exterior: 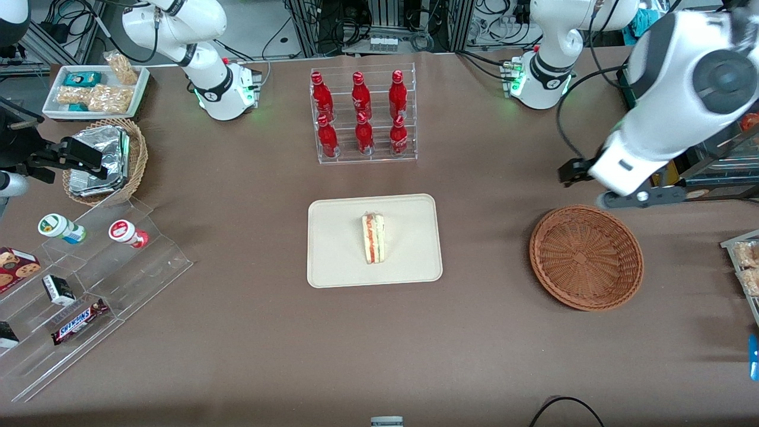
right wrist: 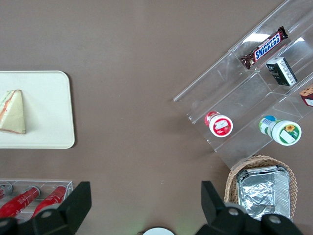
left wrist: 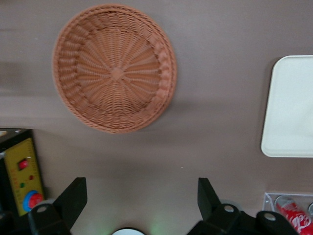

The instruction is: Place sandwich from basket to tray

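The sandwich (exterior: 373, 238) (right wrist: 13, 112), a pale wedge with red and green filling, lies on the cream tray (exterior: 338, 261) (left wrist: 288, 112) (right wrist: 49, 107) at mid-table. The round reddish-brown basket (exterior: 586, 257) (left wrist: 115, 68) sits toward the working arm's end with nothing in it. My left gripper (exterior: 584, 181) (left wrist: 141, 188) hovers above the table, just farther from the front camera than the basket. Its black fingers (left wrist: 73, 196) stand wide apart, open, with only bare tabletop between them.
A clear rack of red bottles (exterior: 363, 115) (left wrist: 292, 215) stands farther from the front camera than the tray. Toward the parked arm's end are a tan basket of foil packets (exterior: 107, 160), a stepped acrylic shelf of snacks (exterior: 89, 284) and a white snack tray (exterior: 95, 89). A yellow control box (left wrist: 22, 176) sits near the gripper.
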